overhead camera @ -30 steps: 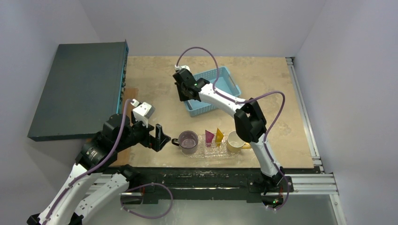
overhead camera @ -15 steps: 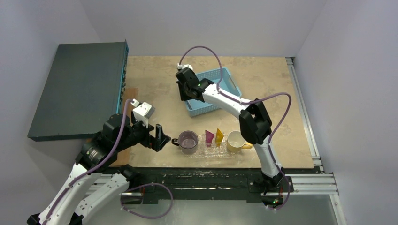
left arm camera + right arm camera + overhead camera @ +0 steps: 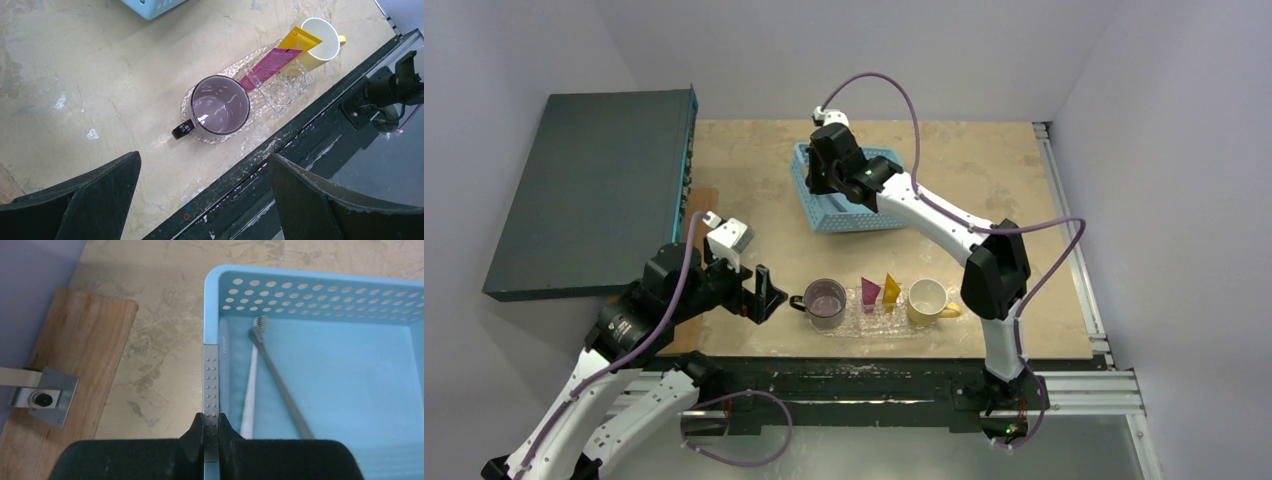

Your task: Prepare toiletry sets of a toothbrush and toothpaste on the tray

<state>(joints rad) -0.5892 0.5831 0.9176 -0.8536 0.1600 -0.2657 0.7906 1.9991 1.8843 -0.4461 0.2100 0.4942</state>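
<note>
Right pincer [image 3: 211, 431] is clamped on the rim of the light-blue perforated plastic basket [image 3: 300, 290], upper centre of the top view. Pale thin toothbrushes [image 3: 249, 390] lie inside, ungripped. Left pincer [image 3: 202, 197] is wide and empty, lower left. Magenta tube [image 3: 267, 67] and yellow tube [image 3: 299, 40] are on the clear crinkled oblong tray [image 3: 287, 95], lower centre.

Risk: pulling the rim could tip the basket and spill the brushes. Brush count is unclear and the basket's near end is cut off.

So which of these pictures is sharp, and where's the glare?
Left wrist view: white glints inside the purple mug, sparkle on the tray, left gripper dark and featureless. Right wrist view: basket crisp, evenly lit. Top view: flat light, soft shadows.
</note>
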